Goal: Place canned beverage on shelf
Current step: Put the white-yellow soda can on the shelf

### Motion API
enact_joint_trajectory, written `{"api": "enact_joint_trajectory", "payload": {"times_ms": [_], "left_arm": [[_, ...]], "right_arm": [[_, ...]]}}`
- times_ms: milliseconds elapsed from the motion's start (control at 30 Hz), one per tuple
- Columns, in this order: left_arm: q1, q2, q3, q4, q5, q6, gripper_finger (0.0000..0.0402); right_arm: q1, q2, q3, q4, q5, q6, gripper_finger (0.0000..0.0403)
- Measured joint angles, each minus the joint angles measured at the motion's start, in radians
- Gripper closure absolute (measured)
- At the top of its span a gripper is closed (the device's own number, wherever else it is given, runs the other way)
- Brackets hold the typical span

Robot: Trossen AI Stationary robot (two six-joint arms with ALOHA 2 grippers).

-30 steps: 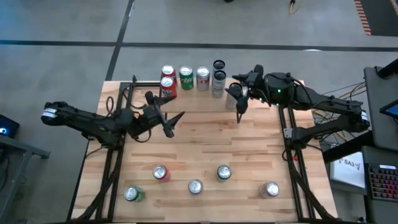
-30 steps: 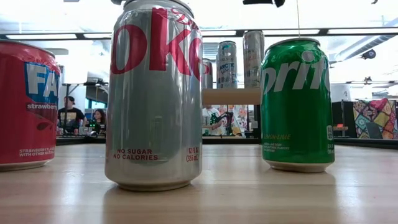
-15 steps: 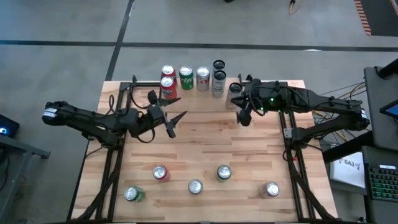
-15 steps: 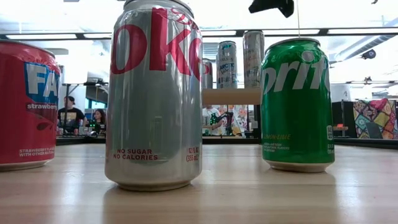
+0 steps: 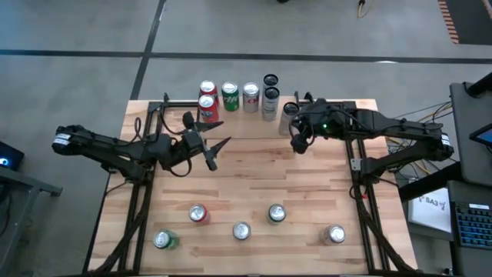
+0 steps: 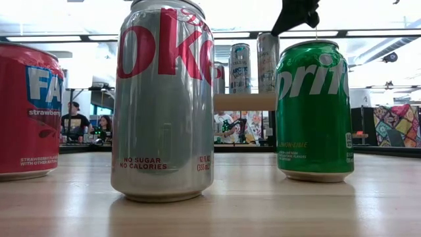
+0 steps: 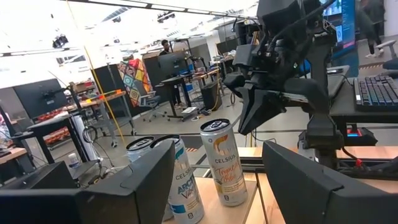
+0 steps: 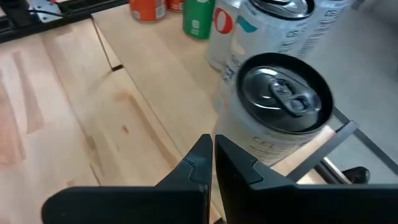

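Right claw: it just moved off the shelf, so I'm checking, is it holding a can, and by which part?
Nothing is held. The right claw is shut on empty air, beside the Celsius can.

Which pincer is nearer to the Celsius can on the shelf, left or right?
Right. The right pincer, shut and empty, sits just beside the Celsius can on the shelf. The left pincer hangs farther away over the table's middle.

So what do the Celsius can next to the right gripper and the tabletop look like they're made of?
The Celsius can looks like aluminium: a dark, black-rimmed lid with a pull tab, and a glossy printed white wall. The tabletop looks like light wood in joined planks with visible grain, and its sheen is dull, so it is probably only lightly finished.
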Motion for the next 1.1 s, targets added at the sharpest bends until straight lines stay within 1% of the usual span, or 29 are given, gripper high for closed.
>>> {"api": "enact_joint_trajectory", "payload": {"times_ms": [500,633,1100], "left_arm": [[0.0,0.002,-0.001,-0.005,0.0,-0.008,0.0174],[0.0,0.003,-0.001,-0.004,0.0,-0.008,0.0174],[0.0,0.003,-0.002,-0.023,0.0,-0.034,0.0174]], "right_arm": [[-0.062,-0.004,0.0,-0.008,0.002,-0.026,0.0394],[-0.066,-0.005,0.0,-0.033,0.029,-0.028,0.0394],[-0.062,-0.005,0.0,-0.047,0.025,-0.005,0.0394]]}}
